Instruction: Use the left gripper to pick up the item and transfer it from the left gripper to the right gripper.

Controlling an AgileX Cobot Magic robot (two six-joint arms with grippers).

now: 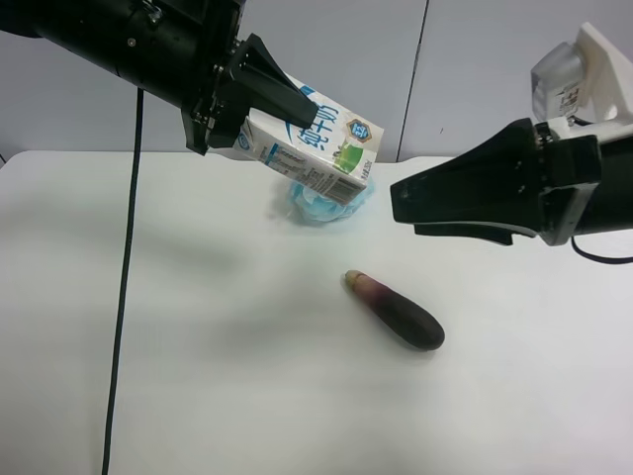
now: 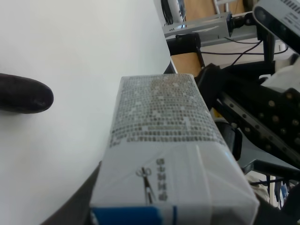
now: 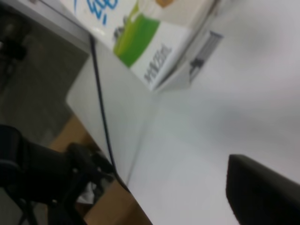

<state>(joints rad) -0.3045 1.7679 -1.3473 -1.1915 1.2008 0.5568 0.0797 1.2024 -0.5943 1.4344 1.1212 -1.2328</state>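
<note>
Item: carton (image 1: 321,148), tilted, aloft over the sponge (image 1: 318,206) at the far side of the table (image 1: 198,356).
Left gripper (image 1: 300,111): clamped on its gabled end.
Right gripper (image 1: 404,208): jaws apart, empty, just right of it (not touching).
Hazard we foresee: left releasing before right bites squarely, so the carton drops.

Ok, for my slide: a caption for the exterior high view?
The left gripper holds the milk carton aloft; the open right gripper faces it.
</note>
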